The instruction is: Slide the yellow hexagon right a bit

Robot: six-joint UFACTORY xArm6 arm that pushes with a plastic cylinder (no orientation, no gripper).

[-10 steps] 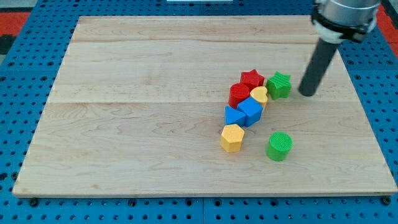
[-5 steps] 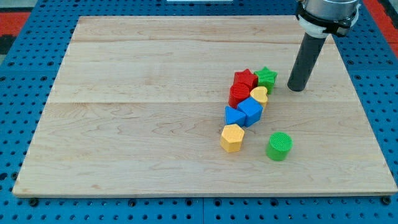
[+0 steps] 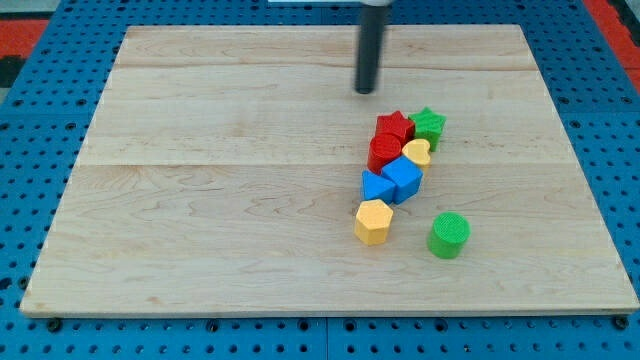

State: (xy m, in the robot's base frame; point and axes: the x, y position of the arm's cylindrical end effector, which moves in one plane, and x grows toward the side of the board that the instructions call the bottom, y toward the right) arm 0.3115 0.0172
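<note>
The yellow hexagon [image 3: 373,221] lies on the wooden board [image 3: 200,180], right of centre and toward the view's bottom. My tip [image 3: 365,91] stands well above it in the view, just up and left of the block cluster, touching no block. Just above the hexagon sit a blue triangle-like block [image 3: 374,186] and a blue cube [image 3: 403,178]. Further up are a yellow heart-like block [image 3: 417,153], a red block [image 3: 384,153], a red star [image 3: 395,127] and a green star [image 3: 429,124]. A green cylinder [image 3: 449,234] stands to the hexagon's right.
The board lies on a blue perforated table [image 3: 40,120]. A red area [image 3: 20,30] shows at the view's top left corner.
My tip has moved left and up the view, from right of the green star to above the cluster. Earlier, the green star was pushed left against the red star.
</note>
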